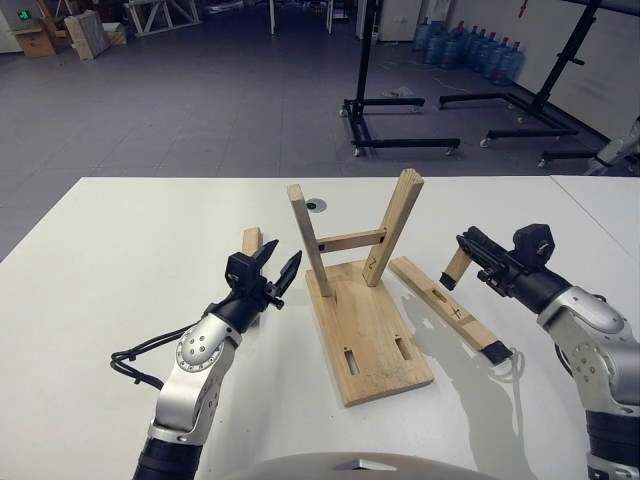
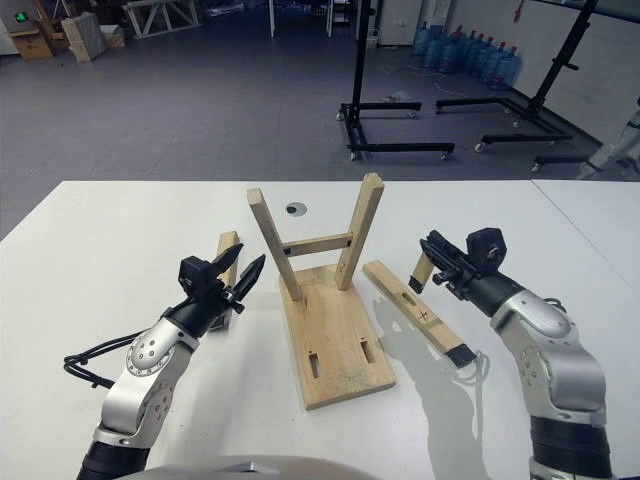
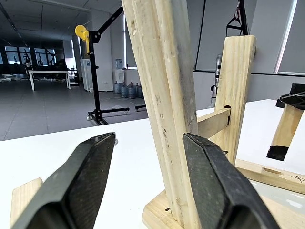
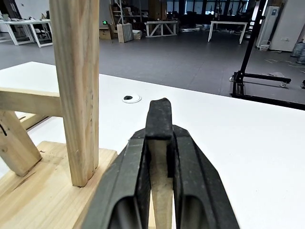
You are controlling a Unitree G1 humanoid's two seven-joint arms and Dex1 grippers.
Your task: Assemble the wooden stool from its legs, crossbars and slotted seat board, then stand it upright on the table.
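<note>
The seat board [image 1: 370,340] lay flat in the middle of the white table [image 1: 120,240]. A left leg [image 1: 310,240] and a right leg [image 1: 393,225] stood up out of its far end, both leaning a bit, and a crossbar [image 1: 350,241] joined them. Two open slots showed near the board's front edge. A loose leg [image 1: 450,312] with a dark end lay on the table just beside the board on the right. Another loose leg lay on the left. The left gripper [image 1: 277,266] hung just beside the left leg with its fingers part open and nothing in them. The right gripper [image 1: 474,248] was over on the right, squeezed tight on a stick [image 1: 456,268]. From the left wrist, the two black fingers [image 3: 81,181] stood apart, with the left leg [image 3: 162,95] big and close past them. The crossbar [image 3: 212,123] went into a hole in the right leg [image 3: 236,86], and the stick's dark end [image 3: 279,151] showed. From the right wrist, the fingers [image 4: 138,191] pressed on both sides of the stick [image 4: 159,191]. The right leg [image 4: 76,71] sat in the board [image 4: 47,186], and a round hole [image 4: 129,98] showed in the table.
</note>
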